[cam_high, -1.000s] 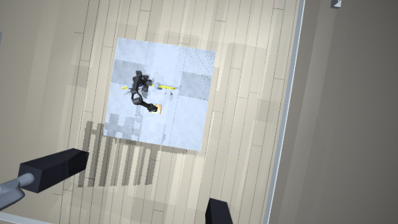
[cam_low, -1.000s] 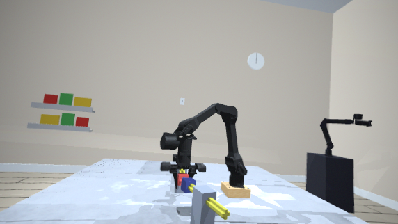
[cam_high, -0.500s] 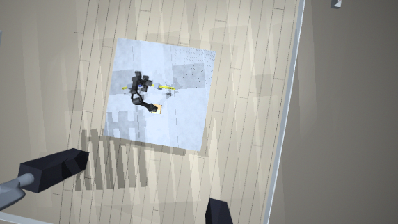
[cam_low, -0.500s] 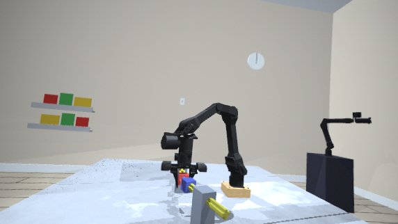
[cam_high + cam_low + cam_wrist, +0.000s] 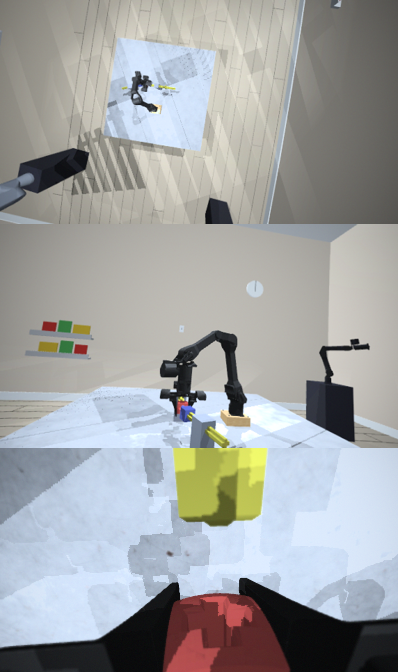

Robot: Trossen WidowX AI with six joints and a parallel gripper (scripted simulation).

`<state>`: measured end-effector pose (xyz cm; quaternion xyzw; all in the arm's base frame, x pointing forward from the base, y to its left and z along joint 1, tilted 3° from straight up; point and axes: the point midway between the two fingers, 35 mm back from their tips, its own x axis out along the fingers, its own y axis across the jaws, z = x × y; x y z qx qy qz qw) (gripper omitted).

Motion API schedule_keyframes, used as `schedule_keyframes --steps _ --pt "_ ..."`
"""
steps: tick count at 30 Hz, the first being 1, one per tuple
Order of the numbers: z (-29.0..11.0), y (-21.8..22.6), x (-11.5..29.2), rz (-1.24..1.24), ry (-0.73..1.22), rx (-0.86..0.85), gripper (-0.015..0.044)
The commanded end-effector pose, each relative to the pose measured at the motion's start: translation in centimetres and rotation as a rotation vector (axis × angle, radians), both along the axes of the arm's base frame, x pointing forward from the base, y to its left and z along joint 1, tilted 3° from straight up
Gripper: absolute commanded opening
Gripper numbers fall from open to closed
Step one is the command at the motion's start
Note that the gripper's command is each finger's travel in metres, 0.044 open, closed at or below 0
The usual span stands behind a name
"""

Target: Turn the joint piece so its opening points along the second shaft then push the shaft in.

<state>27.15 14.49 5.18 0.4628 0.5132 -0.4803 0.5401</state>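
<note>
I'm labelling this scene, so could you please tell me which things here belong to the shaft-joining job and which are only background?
Job:
- gripper, shut on the red joint piece
- yellow sliding shaft
- grey block
- blue piece

Background:
- wall clock
- shelves with coloured boxes
- second arm on its dark pedestal
</note>
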Motion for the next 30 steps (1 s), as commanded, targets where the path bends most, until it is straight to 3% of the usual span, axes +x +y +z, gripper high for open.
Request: schedule_keyframes --steps 1,3,14,24,30 --pt "0.0 0.0 0.0 0.001 0.000 0.000 0.0147" --pt "0.0 0.0 0.0 0.001 0.000 0.000 0.0147" --pt "0.0 0.0 0.0 0.001 0.000 0.000 0.0436" --pt "0.0 0.0 0.0 0.001 0.000 0.000 0.0440" --pt "2.9 0.0 -0.2 -0.003 0.004 0.054 0.0440"
